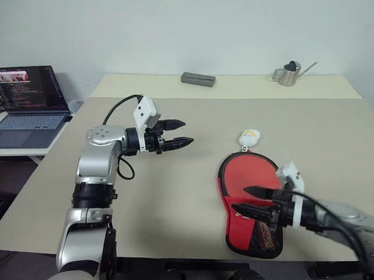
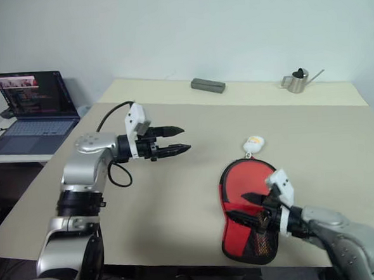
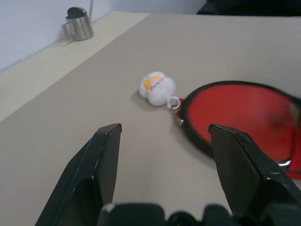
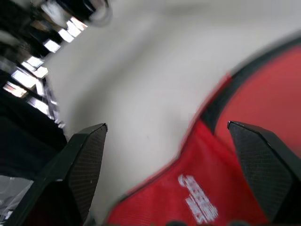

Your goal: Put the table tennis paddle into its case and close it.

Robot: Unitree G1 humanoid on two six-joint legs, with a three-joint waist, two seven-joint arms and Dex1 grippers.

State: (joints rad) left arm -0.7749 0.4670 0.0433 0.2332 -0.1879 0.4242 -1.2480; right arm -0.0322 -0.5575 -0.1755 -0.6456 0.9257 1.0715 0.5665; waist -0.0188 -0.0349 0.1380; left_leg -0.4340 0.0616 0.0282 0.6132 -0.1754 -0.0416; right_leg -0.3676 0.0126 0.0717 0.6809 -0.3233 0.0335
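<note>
A: Where does the case (image 1: 248, 203) lie?

B: Lower right of the frame, flat on the beige worktop (image 1: 177, 191), red with a black rim, mesh pocket near the edge, white-yellow charm (image 1: 248, 137) at its top.

A: And the fingers?

B: The left gripper (image 1: 179, 133) hovers mid-frame, parted, empty, bare worktop around it. The right gripper (image 1: 250, 201) spreads wide over the case, gripping nothing. A laptop (image 1: 26, 105) sits upper left.
</note>
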